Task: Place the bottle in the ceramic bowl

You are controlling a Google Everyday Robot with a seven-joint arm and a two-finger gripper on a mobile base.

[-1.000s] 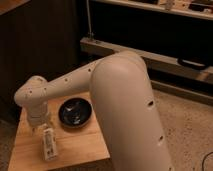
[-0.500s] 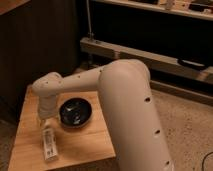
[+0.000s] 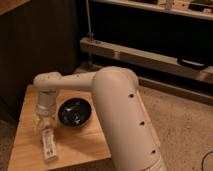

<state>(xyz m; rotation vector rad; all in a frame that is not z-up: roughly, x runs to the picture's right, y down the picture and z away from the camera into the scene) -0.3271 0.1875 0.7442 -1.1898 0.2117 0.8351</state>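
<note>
Reaching down over the wooden table (image 3: 27, 152), my big white arm (image 3: 120, 105) bends left, wrist aimed at the tabletop. The ceramic bowl (image 3: 75, 113) sits empty near the table's middle, just right of my wrist. The bottle (image 3: 48, 146) lies flat on the wood near the front edge, apart from the bowl. My gripper (image 3: 44, 121) hangs just above the bottle's far end; it is partly open, not clenched. I judge this the reach-to-grasp step: next I must settle onto the bottle, clamp its narrow sides, lift, and carry it right over the bowl.
</note>
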